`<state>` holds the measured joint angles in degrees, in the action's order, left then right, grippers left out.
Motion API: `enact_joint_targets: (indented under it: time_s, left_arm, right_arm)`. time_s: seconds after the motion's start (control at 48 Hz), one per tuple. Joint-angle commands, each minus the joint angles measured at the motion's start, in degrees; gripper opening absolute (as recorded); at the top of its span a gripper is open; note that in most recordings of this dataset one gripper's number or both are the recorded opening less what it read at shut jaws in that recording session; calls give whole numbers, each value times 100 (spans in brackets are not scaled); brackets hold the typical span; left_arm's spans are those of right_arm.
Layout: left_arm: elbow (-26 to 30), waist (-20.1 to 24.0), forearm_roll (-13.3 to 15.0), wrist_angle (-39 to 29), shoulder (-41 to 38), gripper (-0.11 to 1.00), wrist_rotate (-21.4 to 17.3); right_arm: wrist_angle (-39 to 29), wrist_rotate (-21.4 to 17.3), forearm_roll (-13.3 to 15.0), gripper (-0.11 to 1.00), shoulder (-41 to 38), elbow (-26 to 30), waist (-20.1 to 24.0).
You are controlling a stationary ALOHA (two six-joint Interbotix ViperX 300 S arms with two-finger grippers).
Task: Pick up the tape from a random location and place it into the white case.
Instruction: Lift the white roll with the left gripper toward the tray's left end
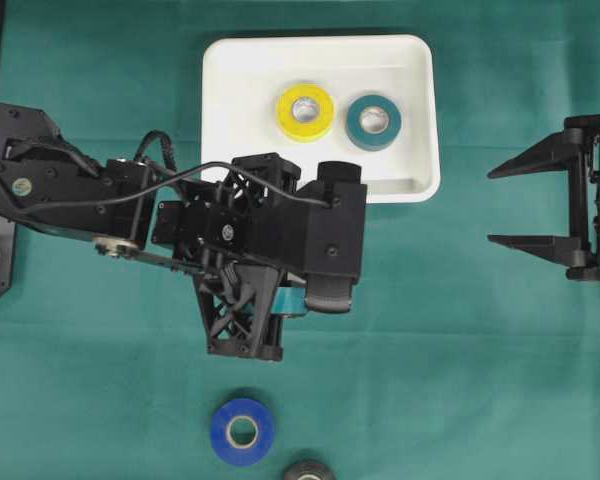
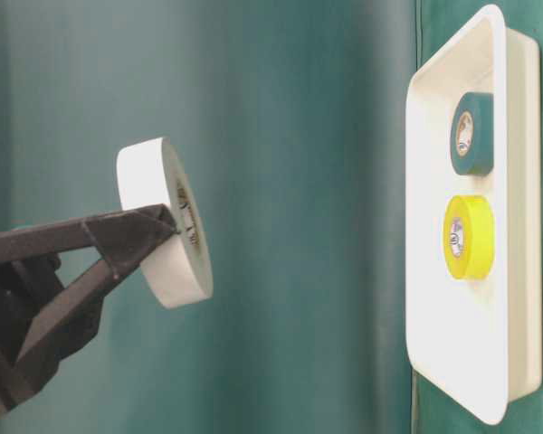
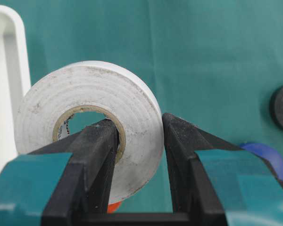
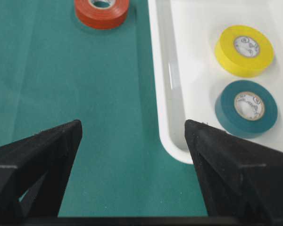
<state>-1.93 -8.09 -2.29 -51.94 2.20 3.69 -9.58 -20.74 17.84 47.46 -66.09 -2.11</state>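
Left fingers [image 3: 96, 165] clamped on the white tape roll [image 3: 85, 113]: one finger through the core, the other outside on the tread, pinching one wall of the ring. Roll carried clear of the bench [image 1: 460, 330], short of the white case [image 1: 230, 100], just off its near rim under the left arm in the overhead view. Right fingers [image 1: 525, 205] spread wide, holding nothing, parked well to the side of the case.

Handling, as a guess: light, stiff ring, hard cardboard core, slightly tacky smooth tread, not fragile. Wall pinch looks sound; roll hangs off to one side of the fingers, so could swivel if bumped. Best hold either this core-and-tread pinch or across the full outer width. Should drop flat without harm when let go low over the floor of the case.

Contents of the case: yellow roll [image 1: 305, 112] and teal roll [image 1: 373, 121], both lying flat, side by side, close but probably not touching, hard to tell from table level. Bare floor left on the side of the case nearer the left arm.

Outside the case: blue roll [image 1: 242, 431] and black roll [image 1: 309, 471] on the bench well beyond the near rim; orange roll [image 4: 102, 10] on the bench beside the case, apart from its rim.
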Motion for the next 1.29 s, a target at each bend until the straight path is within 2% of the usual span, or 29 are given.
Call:
enact_joint_targets:
  time_s: [0.0,0.916,1.27]
  left_arm:
    - [132,0,-18,26,185,25,-9]
    - [62,18,-18,-9,246,25,18]
    - [-589,-35,-18,35,738,25,53]
  right_arm:
    - [26,9,9,87,-9,97,-9]
    - [26,26,9,87,-9,132,-9]
    - [0,-9,9,87,9,149,-9]
